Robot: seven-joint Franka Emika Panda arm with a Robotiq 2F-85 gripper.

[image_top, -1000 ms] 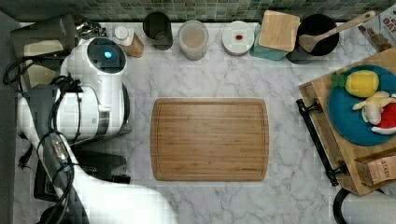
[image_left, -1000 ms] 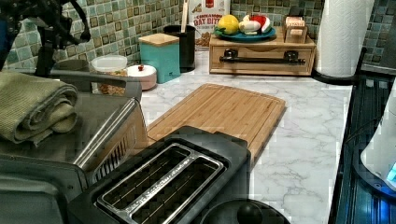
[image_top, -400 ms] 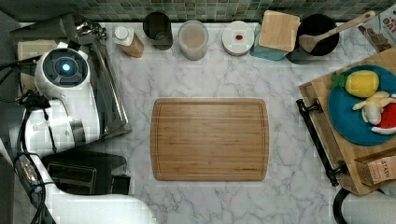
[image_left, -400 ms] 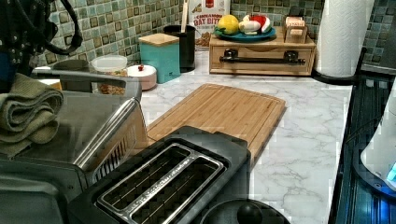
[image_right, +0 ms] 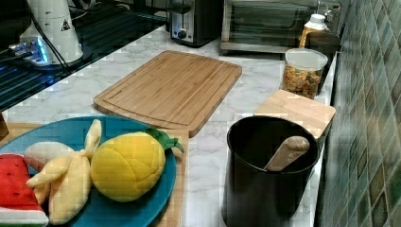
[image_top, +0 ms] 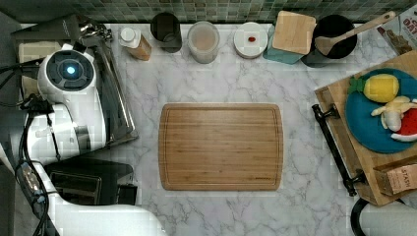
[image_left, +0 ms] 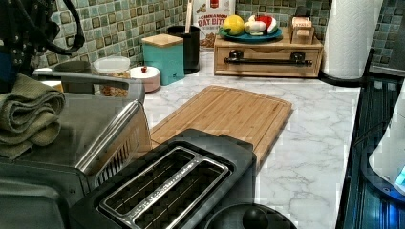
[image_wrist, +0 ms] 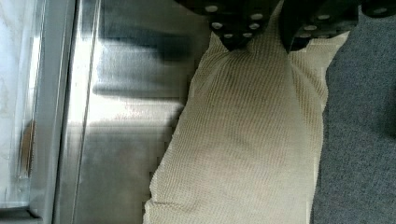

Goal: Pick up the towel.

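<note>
A: Where is the towel (image_left: 26, 114)?

B: Folded in soft rolls on the flat steel top of the oven (image_left: 90, 129), at the left view's far left; the toaster (image_left: 165, 188) stands just beside the oven, and the board (image_top: 221, 146) lies well apart on the counter (image_top: 236, 81); the arm (image_top: 69, 98) hangs over that corner in the top view.

A: And the tool (image_wrist: 271, 35)?

B: In the wrist view its two dark fingers (image_wrist: 233, 21) sit at the towel's edge, one on each side of a raised ridge of cloth; they touch the fabric and are clamped on it.

A: How will the cloth handle?

B: My judgement: light, limp, ribbed weave, so not slippery; nothing fragile; it will sag and unfold once lifted, since only the pinched part is carried and the rest hangs from it.

A: Where to take it, then?

B: Across a fold, where several layers bunch into a ridge; a pinch there gathers more cloth than a single flat layer would; nearer the middle of its length the two ends would droop evenly, while a hold at one end, as the fingers now sit, would let the whole length trail.

A: Any risk?

B: The fingers may nip only the top layer and leave the rest on the steel; a trailing end could drag over the oven's edge.
</note>
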